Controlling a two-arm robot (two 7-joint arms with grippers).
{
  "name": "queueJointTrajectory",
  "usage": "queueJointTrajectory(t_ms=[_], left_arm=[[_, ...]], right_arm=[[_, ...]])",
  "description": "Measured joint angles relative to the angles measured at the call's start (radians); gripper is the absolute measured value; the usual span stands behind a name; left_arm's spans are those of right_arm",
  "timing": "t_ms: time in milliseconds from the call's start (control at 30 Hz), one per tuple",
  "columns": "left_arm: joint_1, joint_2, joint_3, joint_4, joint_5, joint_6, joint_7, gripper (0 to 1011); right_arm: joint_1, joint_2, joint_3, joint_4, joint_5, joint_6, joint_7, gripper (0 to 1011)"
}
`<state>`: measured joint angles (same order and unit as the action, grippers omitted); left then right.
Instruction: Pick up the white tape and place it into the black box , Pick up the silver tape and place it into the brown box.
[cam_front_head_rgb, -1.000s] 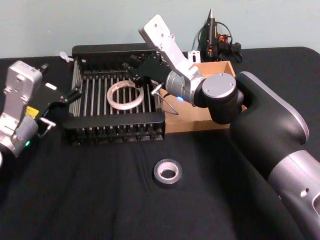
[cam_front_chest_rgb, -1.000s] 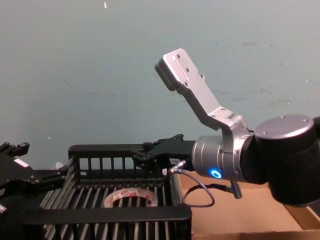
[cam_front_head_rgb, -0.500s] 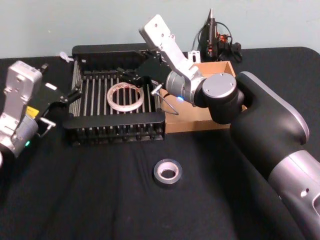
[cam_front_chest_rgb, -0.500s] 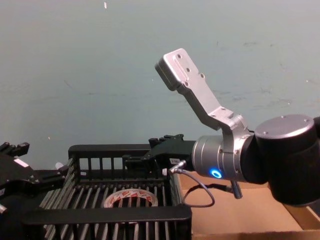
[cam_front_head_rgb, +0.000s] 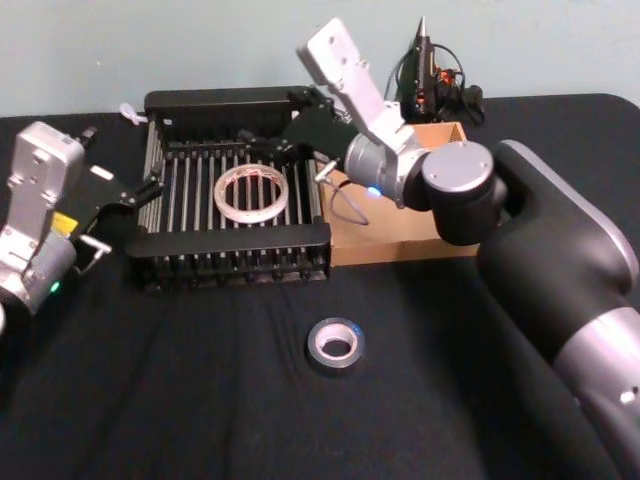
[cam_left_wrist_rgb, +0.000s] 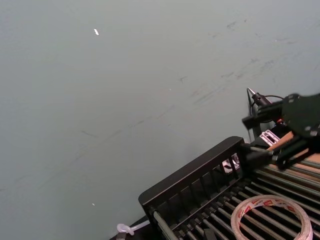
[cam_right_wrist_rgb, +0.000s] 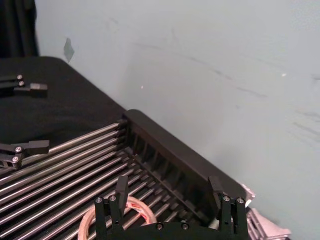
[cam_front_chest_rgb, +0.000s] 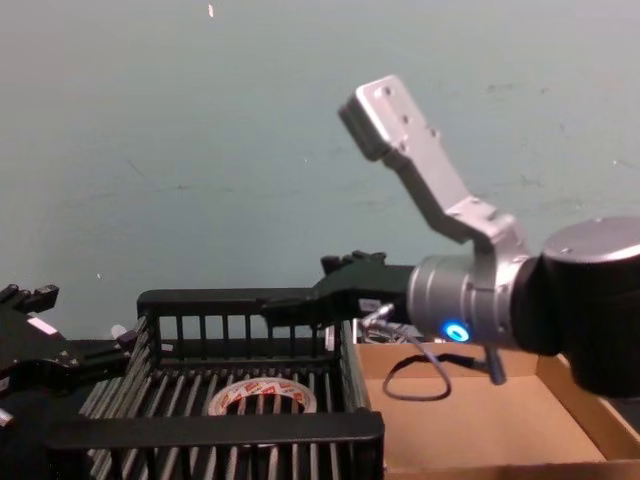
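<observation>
Head view — right tool (cam_front_head_rgb: 268, 147) spread apart, lifted back off white tape (cam_front_head_rgb: 252, 191), tape flat in black box (cam_front_head_rgb: 230, 241).

Two tape rolls, white tape (cam_front_head_rgb: 252, 191), silver tape (cam_front_head_rgb: 335, 343), two boxes, black box (cam_front_head_rgb: 229, 244), brown box (cam_front_head_rgb: 405, 241)

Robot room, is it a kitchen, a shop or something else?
Probably a robot test lab. A black cloth table stands against a bare wall, holding a black box, a brown box and cabled electronics at the back.

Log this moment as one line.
white tape: in black box | silver tape: on table | right hand: open above box | left hand: open beside box
</observation>
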<state>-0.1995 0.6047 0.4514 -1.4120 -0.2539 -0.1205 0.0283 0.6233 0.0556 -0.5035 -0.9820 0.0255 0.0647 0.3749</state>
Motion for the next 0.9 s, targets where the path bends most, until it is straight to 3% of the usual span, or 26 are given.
queueJointTrajectory(t_ms=[267,367,400,633,900], left_arm=[[0.0,0.0,0.0,0.0,0.0,0.0,0.0,1001],[0.0,0.0,0.0,0.0,0.0,0.0,0.0,1001],[0.0,0.0,0.0,0.0,0.0,0.0,0.0,1001],[0.0,0.0,0.0,0.0,0.0,0.0,0.0,1001],[0.0,0.0,0.0,0.0,0.0,0.0,0.0,1001]], right_arm=[[-0.073,0.069,0.048,-0.157,0.036,0.034,0.005,1000],[-0.127,0.113,0.079,-0.252,0.064,0.055,0.008,1000],[-0.127,0.113,0.079,-0.252,0.064,0.055,0.008,1000],[-0.265,0.212,0.146,-0.442,0.132,0.088,0.011,1000],[-0.418,0.304,0.198,-0.585,0.181,0.103,0.001,1000]])
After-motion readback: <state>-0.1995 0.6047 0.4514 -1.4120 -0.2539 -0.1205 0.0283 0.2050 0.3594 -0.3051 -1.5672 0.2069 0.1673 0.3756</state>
